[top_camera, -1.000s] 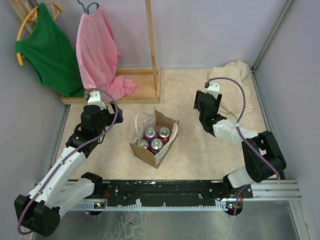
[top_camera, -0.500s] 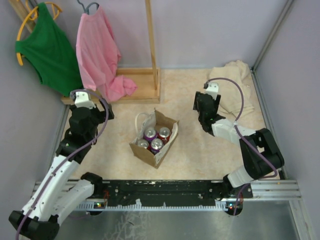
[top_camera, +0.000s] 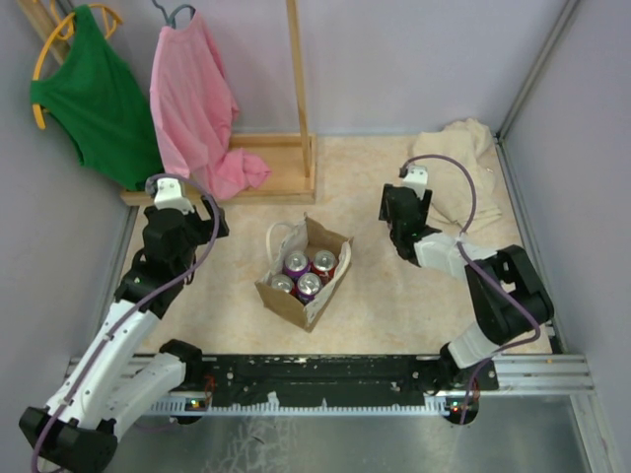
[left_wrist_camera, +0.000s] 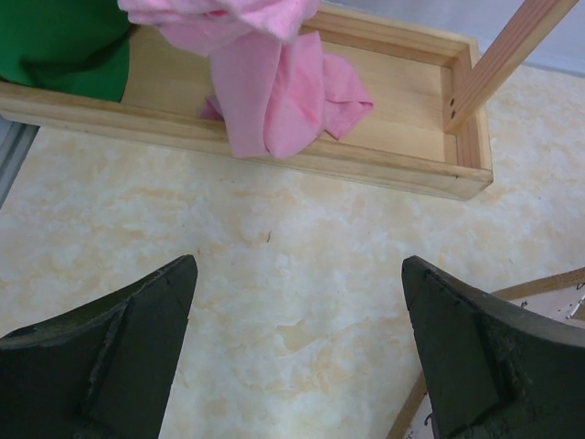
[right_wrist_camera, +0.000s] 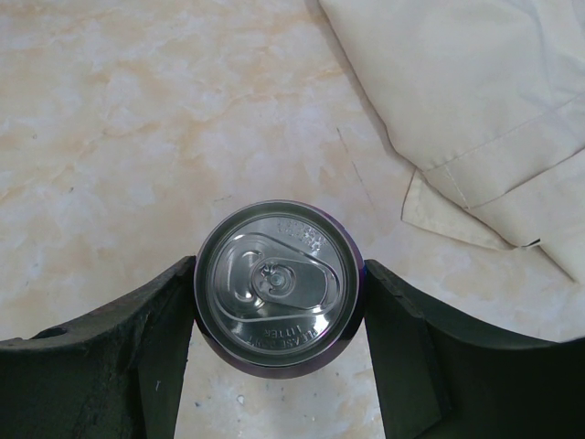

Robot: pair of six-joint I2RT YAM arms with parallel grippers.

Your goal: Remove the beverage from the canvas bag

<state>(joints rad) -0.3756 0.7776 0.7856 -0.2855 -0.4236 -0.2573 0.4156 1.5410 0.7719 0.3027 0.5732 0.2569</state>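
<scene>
**A:** From above, where's the bag [top_camera: 296, 294]?
**B:** Between the left pincer [top_camera: 179, 225] and the right pincer [top_camera: 400, 215], with cans [top_camera: 308, 271] inside.
**A:** Left camera?
**B:** That pincer is wide apart, holding nothing.
**A:** Right camera?
**B:** Squeezed tight on a can [right_wrist_camera: 274, 291]. The cloth [right_wrist_camera: 475, 110] is near, so the can might tip if set on it.

The can [right_wrist_camera: 277, 288] is purple with a silver lid, the surface [left_wrist_camera: 274, 302] cream veined tan, the canvas bag [top_camera: 288, 304] tan-brown, the cloth [right_wrist_camera: 484, 110] beige.

Marbled beige table [top_camera: 385, 296] with 1 canvas bag [top_camera: 288, 302], 1 wooden rack base [top_camera: 266, 191], 1 crumpled beige cloth [top_camera: 465, 158]
</scene>
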